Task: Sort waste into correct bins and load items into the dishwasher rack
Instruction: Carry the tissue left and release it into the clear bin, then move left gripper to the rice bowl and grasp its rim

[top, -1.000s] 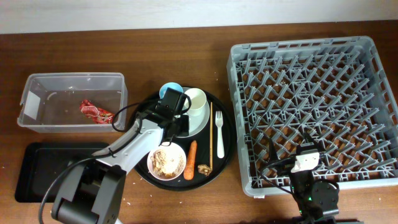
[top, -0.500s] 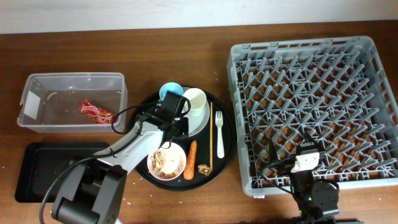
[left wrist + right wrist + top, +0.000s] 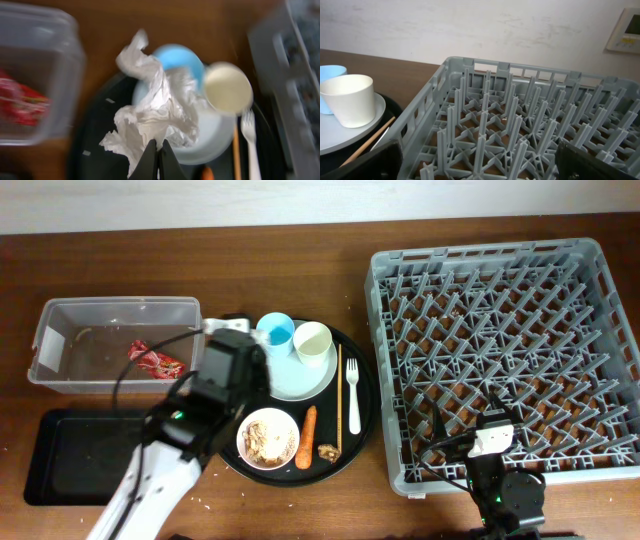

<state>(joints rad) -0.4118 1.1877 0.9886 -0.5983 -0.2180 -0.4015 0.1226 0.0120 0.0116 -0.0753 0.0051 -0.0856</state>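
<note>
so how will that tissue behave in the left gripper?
Probably floppy: the tissue spreads in loose crumpled folds beyond the pinch of the left gripper. Thin sheet, so likely very light; it may cling on release. Only an edge looks pinched: could slip.

- Left arm [image 3: 165,455] stretches from the lower left edge diagonally up and right.
- Left gripper [image 3: 157,159]: its 2 fingers are pressed together, pinching a white tissue [image 3: 150,110] that spreads past the tips.
- Right arm [image 3: 503,480] sits folded at the lower right edge.
- Right gripper [image 3: 485,162]: jaws spread wide.
</note>
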